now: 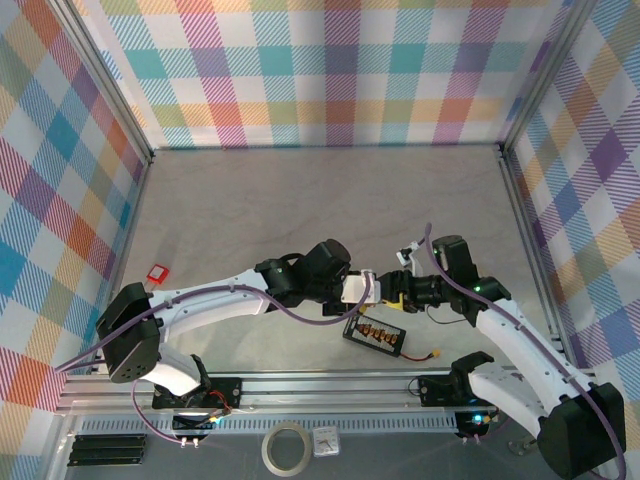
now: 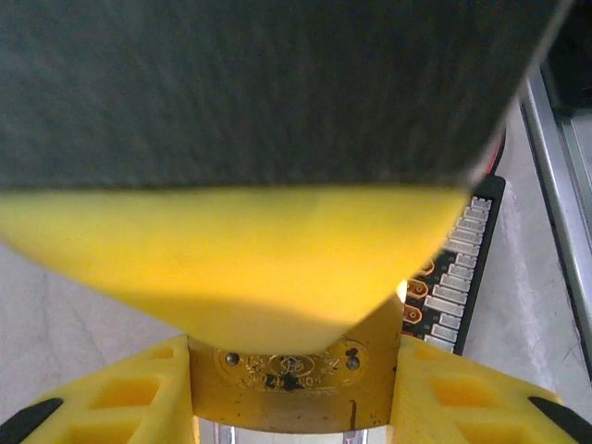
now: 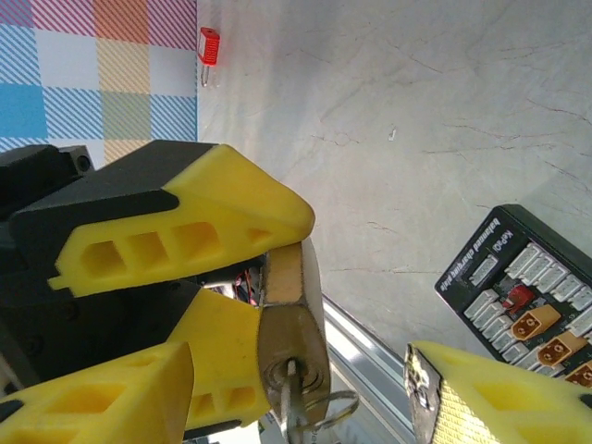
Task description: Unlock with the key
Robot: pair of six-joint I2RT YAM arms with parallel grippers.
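Right gripper (image 3: 298,381): spread, astride padlock (image 3: 294,344) base.
Key (image 3: 293,407): in padlock keyhole.
Left gripper (image 2: 291,375): pinching padlock body.
Board (image 3: 529,301): below padlock.

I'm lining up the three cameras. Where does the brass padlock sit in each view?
Top external: the brass padlock is just right of centre.
Left wrist: bottom centre, between the left arm's fingers.
Right wrist: lower centre, keyhole toward the camera, key in it.
Shared landmark: the black connector board, right of the padlock in both wrist views, just below it from above.
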